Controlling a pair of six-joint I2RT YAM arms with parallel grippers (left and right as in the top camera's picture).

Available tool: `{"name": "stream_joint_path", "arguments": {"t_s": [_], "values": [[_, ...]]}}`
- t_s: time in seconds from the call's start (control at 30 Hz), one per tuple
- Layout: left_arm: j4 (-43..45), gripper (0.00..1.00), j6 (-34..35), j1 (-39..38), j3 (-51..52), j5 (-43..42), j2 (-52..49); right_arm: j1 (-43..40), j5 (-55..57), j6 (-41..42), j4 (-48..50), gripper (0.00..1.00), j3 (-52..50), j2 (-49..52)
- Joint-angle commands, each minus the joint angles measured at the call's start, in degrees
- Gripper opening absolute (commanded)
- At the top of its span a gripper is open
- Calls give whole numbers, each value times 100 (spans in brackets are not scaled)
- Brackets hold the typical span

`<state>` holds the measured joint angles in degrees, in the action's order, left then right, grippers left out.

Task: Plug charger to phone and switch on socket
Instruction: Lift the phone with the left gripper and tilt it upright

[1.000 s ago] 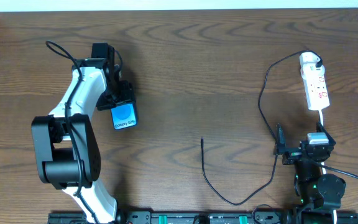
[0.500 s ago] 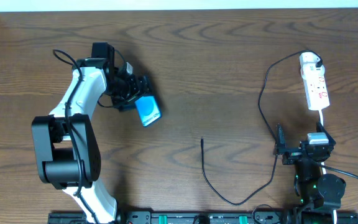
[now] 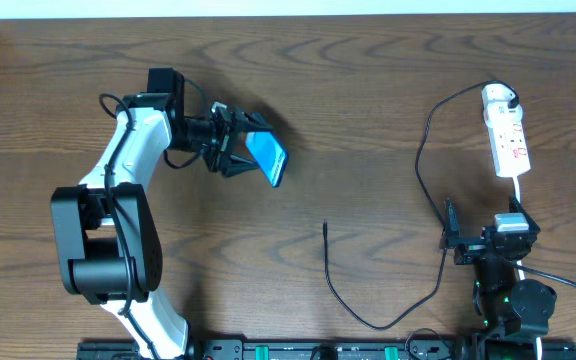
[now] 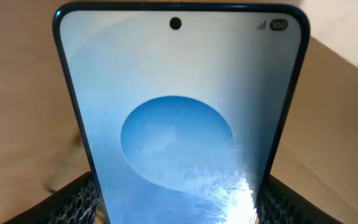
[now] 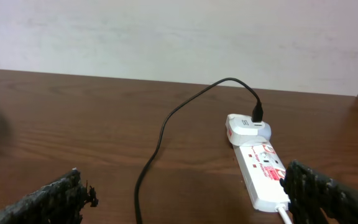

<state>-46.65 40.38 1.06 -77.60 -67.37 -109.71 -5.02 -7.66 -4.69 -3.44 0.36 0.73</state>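
Observation:
My left gripper (image 3: 236, 153) is shut on the phone (image 3: 266, 158), holding it tilted above the table left of centre. Its blue screen with a darker circle fills the left wrist view (image 4: 178, 124). The charger cable (image 3: 420, 160) loops from its white plug (image 3: 498, 98) in the socket (image 3: 508, 140) at the far right down to its connector tip (image 3: 326, 227), lying free mid-table. In the right wrist view the cable (image 5: 160, 134) runs into its plug in the socket (image 5: 260, 171). My right gripper (image 3: 480, 243) is open and empty near the front right edge.
The socket's white lead (image 3: 517, 195) runs toward my right arm's base. A black rail (image 3: 298, 350) lines the front edge. A pale wall (image 5: 166, 37) stands behind the table.
My left gripper has lifted the phone and carried it right toward the centre, turning it from flat to tilted. The right arm and cable have not moved.

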Motion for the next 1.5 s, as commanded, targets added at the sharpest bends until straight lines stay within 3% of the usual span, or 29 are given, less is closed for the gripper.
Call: {"name": "stream_joint_path", "arguments": {"t_s": [0.0,0.27,0.63,1.47], "values": [[-20,7,597,15,-173,-1305,162,-13,26,-50,-24,99,-4,-24],[-20,8,1145,15,-173,-2083,160,-13,24,-50,-24,99,-4,-24],[-22,7,2131,15,-173,-2218,160,-13,26,-50,-24,99,-4,-24],[-20,7,2144,13,-173,-2216,160,-13,24,-52,-24,99,-4,-24]]}}
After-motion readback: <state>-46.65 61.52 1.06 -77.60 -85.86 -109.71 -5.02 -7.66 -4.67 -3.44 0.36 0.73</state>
